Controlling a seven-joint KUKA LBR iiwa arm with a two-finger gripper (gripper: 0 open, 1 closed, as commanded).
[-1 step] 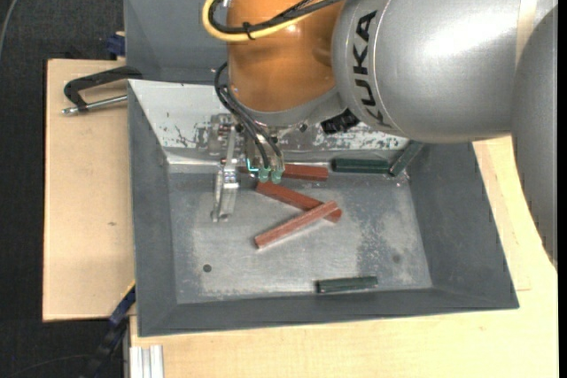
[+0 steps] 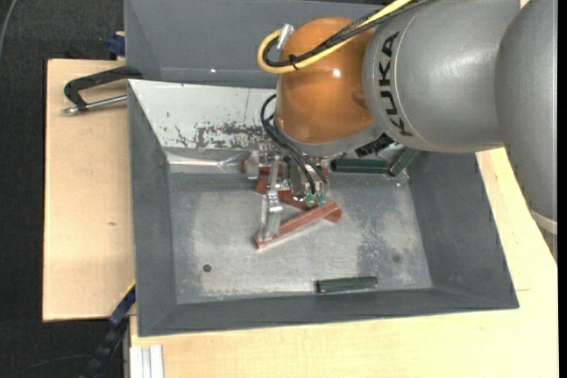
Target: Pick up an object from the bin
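Well, nearest to me, just inside the front wall of the grey bin (image 2: 266, 314), a short dark green bar (image 2: 347, 284) lay flat on the floor, right of the middle and well apart from everything else. Off to the left of it sat a small dark speck (image 2: 206, 268) on the bare metal.

Further in, about the middle of the floor, a reddish-brown stick (image 2: 301, 224) lay flat and slantwise, its left end nearer the front and its right end angled toward the back. The gripper (image 2: 283, 201) was down low right over the left half of that stick, its metal tip meeting the stick there. Whether the gripper was open or closed I could not tell, and I could not say that it held the stick.

Above the gripper bulged the orange cover (image 2: 323, 88) on the wrist, with a yellow cable (image 2: 399, 3) looping over it. Behind and to the right, a second dark green piece (image 2: 365, 164) lay partly under the big grey arm (image 2: 461, 57).
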